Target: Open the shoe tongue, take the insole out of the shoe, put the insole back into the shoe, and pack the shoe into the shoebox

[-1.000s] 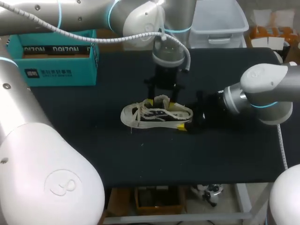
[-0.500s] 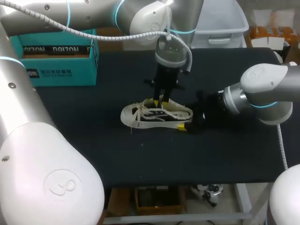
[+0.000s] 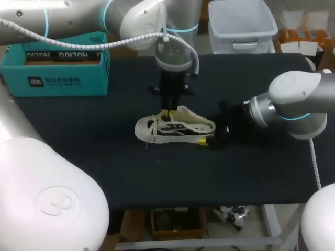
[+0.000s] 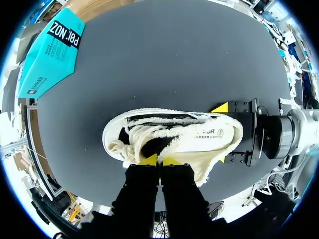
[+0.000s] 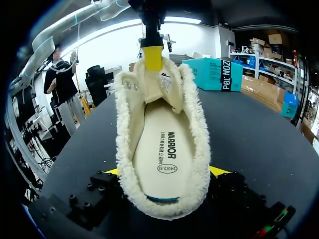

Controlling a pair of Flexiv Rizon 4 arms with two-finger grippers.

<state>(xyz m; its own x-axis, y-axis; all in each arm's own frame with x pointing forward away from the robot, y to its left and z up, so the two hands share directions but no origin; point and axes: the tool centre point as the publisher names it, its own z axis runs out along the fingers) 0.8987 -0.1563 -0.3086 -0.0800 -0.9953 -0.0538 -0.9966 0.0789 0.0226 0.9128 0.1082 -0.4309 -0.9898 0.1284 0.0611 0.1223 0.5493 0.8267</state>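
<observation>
Counted one shoe (image 3: 175, 128), one insole (image 5: 160, 154), one teal shoebox (image 3: 63, 81), plus two grippers: left gripper (image 4: 160, 161) and right gripper (image 5: 165, 172).

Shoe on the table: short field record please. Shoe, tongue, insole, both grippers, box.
shoe: cream, fleece-lined, upright on its sole on the black table
tongue: lifted up, pinched at its top
insole: inside the shoe, lying flat
left gripper: shut on the tongue, coming from above
right gripper: shut on the shoe's heel, one finger each side
shoebox: teal, at the table's far left, apart from the shoe
</observation>
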